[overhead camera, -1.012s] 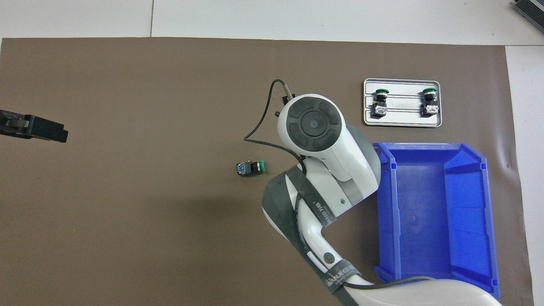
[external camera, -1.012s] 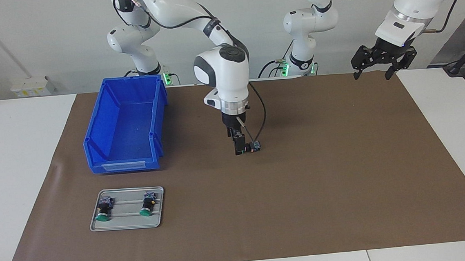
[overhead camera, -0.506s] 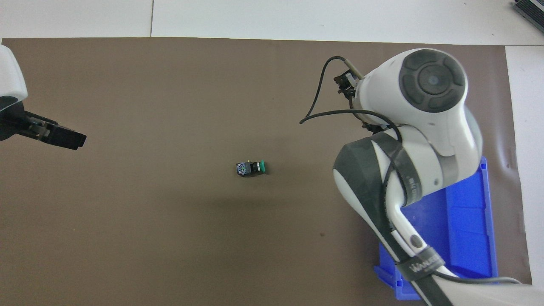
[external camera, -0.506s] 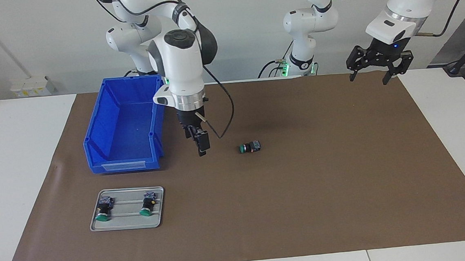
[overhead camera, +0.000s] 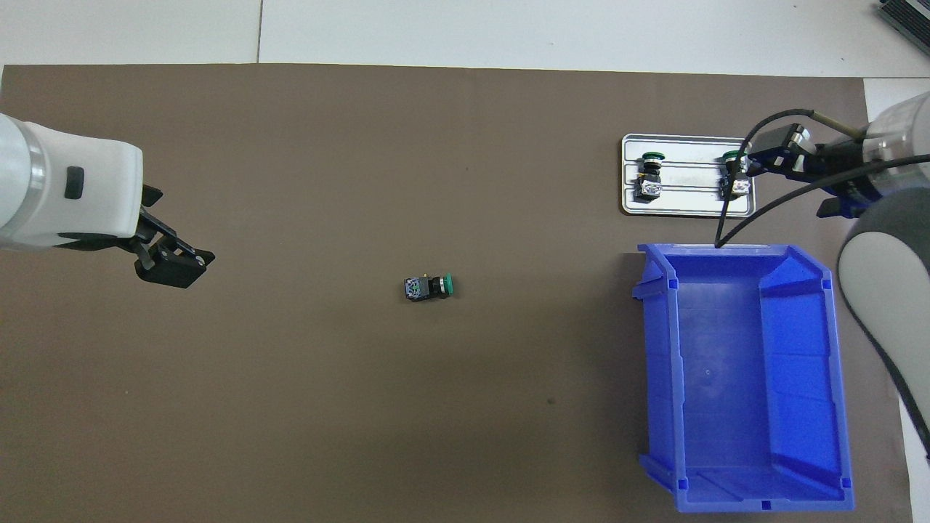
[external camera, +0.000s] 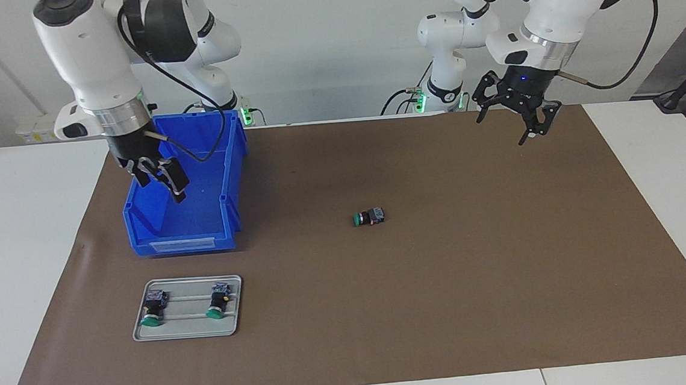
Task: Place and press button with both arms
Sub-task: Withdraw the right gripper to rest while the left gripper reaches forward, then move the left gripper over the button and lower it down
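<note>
While the bench (external camera: pixel 651 195) carries the blue bin (external camera: pixel 185 185), under your empty, spread right hand (external camera: pixel 157 175), bring the spread left hand (external camera: pixel 515 111) down slowly from over its own end onto the button (external camera: pixel 369 217) lying on its side mid-mat, touching nothing.

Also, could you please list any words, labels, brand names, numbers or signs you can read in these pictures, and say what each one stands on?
No text can be read anywhere.
Pale label strip on the front lip of the blue plastic bin: it shows no readable writing.
Small green-capped push-button switch lying on the brown mat: any markings are too small to read.
Two more green-capped switches on the grey metal tray: too small to read.
</note>
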`<control>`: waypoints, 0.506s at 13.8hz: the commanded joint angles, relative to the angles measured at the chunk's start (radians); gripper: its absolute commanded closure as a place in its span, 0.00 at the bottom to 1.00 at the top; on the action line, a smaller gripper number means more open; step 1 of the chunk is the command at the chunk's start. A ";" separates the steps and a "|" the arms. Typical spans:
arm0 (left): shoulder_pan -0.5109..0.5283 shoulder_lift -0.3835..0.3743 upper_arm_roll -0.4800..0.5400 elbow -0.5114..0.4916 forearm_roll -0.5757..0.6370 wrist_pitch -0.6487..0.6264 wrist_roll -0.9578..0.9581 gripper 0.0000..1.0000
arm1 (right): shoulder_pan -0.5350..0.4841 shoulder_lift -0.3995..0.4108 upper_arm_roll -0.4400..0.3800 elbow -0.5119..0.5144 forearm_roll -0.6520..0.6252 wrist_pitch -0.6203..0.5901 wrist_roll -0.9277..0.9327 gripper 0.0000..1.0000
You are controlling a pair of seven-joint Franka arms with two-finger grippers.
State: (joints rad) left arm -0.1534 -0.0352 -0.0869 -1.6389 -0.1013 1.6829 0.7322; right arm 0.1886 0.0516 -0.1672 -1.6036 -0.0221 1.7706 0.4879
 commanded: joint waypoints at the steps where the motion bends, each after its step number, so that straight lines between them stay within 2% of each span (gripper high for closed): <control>1: -0.040 -0.051 0.012 -0.102 -0.053 0.066 0.134 0.01 | -0.085 -0.042 0.008 -0.007 0.016 -0.072 -0.271 0.00; 4: -0.098 -0.035 0.012 -0.139 -0.070 0.104 0.245 0.01 | -0.124 -0.067 -0.003 0.069 0.010 -0.184 -0.380 0.00; 7: -0.152 -0.002 0.012 -0.191 -0.075 0.196 0.329 0.01 | -0.120 -0.087 -0.009 0.033 0.013 -0.229 -0.400 0.00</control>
State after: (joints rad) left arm -0.2620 -0.0391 -0.0900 -1.7724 -0.1624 1.8075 0.9917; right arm 0.0694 -0.0275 -0.1804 -1.5534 -0.0219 1.5593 0.1138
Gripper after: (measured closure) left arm 0.009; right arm 0.000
